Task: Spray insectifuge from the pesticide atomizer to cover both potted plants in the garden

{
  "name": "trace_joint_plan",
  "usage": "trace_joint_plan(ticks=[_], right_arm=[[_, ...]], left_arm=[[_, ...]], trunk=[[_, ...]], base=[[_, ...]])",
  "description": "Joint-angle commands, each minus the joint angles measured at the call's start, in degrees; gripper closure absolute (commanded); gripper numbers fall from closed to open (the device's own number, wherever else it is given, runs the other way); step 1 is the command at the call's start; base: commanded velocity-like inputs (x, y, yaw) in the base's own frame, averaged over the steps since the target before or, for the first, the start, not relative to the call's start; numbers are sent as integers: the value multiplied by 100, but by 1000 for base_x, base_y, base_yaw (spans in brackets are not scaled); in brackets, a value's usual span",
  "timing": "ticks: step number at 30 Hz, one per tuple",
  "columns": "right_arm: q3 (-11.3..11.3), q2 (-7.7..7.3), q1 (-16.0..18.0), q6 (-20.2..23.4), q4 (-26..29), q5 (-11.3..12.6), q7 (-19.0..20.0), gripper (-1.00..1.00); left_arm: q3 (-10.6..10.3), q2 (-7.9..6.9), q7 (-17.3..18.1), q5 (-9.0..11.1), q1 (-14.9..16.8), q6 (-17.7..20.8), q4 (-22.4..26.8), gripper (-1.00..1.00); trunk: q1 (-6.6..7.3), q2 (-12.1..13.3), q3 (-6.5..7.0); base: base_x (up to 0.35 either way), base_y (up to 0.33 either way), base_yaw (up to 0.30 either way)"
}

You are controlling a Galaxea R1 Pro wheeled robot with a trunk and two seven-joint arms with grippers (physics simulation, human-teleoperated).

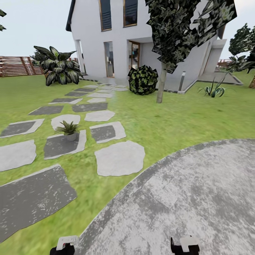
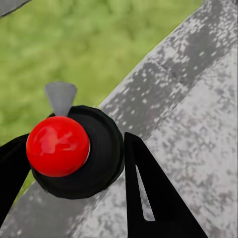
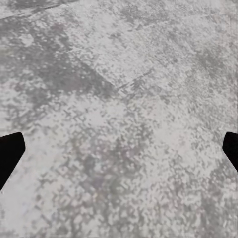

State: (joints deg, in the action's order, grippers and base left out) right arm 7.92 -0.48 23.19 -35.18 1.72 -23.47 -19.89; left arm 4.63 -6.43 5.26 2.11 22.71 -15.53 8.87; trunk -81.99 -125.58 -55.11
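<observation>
Green lawn point(image 1: 170, 120) is seen across the head view, bordered at the lower right by the round grey mottled patio point(image 1: 198, 198) and crossed at the left by flat grey stepping stones point(image 1: 119, 158) running toward a white house point(image 1: 141, 39). One potted plant point(image 1: 69, 129) in a pale grey pot is seen standing on a dark stepping stone, well apart from the patio. A round dark bush point(image 1: 142, 80) and a tree point(image 1: 162, 83) are placed near the house, a large broad-leaved plant point(image 1: 58, 69) is set before the slatted wooden fence point(image 1: 17, 65). The left arm point(image 1: 63, 246) and right arm point(image 1: 185, 245) are cut by the lower edge. In the left wrist view, the left gripper point(image 2: 74, 188) is seen over the patio edge with grass beyond; a red ball point(image 2: 58, 146) on a black round part is located between its dark fingers point(image 2: 153, 198), and whether the jaws are closed cannot be told. In the right wrist view, the right gripper point(image 3: 119, 153) is held released over the patio, its fingertips point(image 3: 9, 153) set wide apart.
</observation>
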Motion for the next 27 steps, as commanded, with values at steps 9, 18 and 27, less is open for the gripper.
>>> trace_joint_plan(ticks=[9,18,27], right_arm=[[43,3,3,-15,-5,-61,-24,-100],[43,4,2,-15,-5,-61,-24,-100],[43,4,1,-15,-5,-61,-24,-100]], left_arm=[[47,1,55,24,5,-12,-8,100],[47,1,55,23,5,-12,-8,100],[47,1,55,26,5,-12,-8,100]], trunk=[[-3,-2,-5],[-3,-2,-5],[-3,-2,-5]], base=[[340,0,271],[340,0,271],[340,0,271]])
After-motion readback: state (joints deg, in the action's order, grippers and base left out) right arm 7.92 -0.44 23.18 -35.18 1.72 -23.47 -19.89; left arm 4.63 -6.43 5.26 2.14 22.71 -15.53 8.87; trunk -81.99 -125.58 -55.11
